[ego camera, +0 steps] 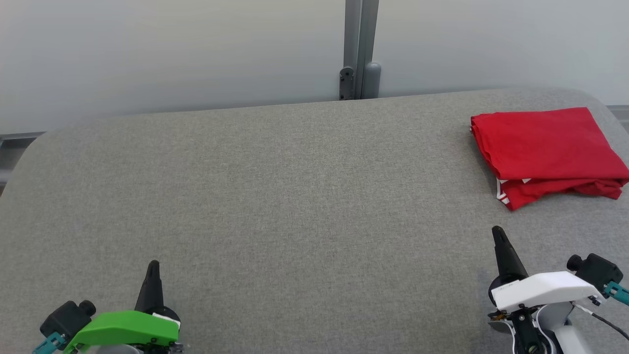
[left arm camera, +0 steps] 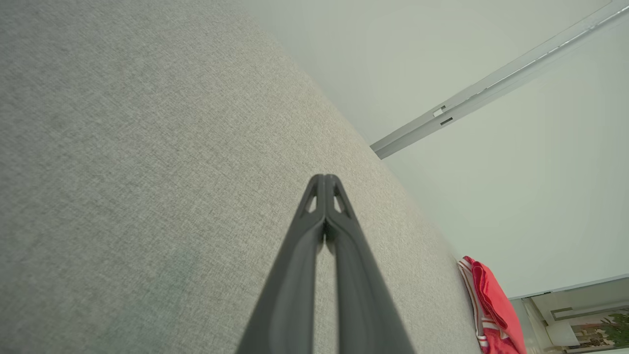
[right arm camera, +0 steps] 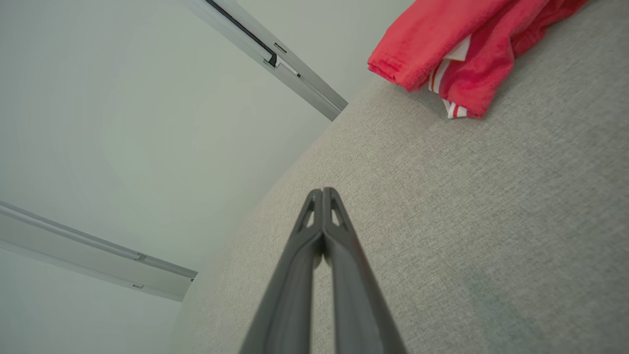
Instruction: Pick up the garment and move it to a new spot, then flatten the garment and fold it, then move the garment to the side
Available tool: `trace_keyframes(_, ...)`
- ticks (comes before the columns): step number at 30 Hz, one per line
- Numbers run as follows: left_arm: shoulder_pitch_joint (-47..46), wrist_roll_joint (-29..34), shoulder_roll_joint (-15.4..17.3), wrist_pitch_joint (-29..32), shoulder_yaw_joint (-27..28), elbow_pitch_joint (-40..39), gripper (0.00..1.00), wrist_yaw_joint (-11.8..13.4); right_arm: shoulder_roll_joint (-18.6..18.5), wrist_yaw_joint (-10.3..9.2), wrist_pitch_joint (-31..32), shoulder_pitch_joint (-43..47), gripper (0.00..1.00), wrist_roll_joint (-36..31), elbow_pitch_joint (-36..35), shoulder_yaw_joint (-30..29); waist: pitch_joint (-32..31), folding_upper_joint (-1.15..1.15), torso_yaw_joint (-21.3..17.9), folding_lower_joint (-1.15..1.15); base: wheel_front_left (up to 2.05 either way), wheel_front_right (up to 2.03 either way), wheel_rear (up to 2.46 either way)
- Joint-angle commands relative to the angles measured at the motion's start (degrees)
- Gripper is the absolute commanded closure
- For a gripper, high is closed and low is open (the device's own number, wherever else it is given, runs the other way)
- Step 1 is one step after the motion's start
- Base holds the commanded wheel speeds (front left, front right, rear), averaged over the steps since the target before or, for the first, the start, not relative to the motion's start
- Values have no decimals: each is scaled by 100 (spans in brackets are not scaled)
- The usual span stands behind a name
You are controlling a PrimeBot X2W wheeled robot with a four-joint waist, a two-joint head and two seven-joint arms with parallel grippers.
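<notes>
Grey fabric worktop [ego camera: 275,196] takes up most of my head view, bare across the middle and left. Pale wall behind it, with a grey post [ego camera: 361,49] at the far edge.

Red garment [ego camera: 545,147] sits at the far right corner of the worktop, close to the right edge. It's folded into a compact rectangle with a flat, smooth top layer. The near edge is less tidy: a lower layer pokes out past the fold, showing white striped trim [ego camera: 502,192]. My right wrist view shows the same bunched bit with stripes.

Left pincer [ego camera: 153,268] is at the near left, fingers pressed together, nothing between them, well apart from the garment. My left wrist view confirms the tips meet over bare fabric.

Right pincer [ego camera: 497,233] is at the near right, also closed and empty. It's near the garment's front edge but not touching, with a strip of bare worktop between them.

Progress, my read: folding looks done, and the garment is already off to the side. Neither pincer holds cloth, and both sit low and near, like a rest pose. So I'd log the task as finished or at its last beat. The only thing possibly left is tidying that sticking-out hem, if anyone cares.
</notes>
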Motion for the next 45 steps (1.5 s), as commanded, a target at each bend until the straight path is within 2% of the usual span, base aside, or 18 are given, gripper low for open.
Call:
trace_keyframes(1,-176,-158,-5,44,66,-78,100,-52,-41,-2,42,-148,100,186,-83,-37,1,0,-2,0,0,0,0)
trace_keyframes(45,-440,-2334,-76,664,562,-90,100,-379,-43,-2,714,-227,100,2652,-100,-384,28,0,-73,0,0,0,0)
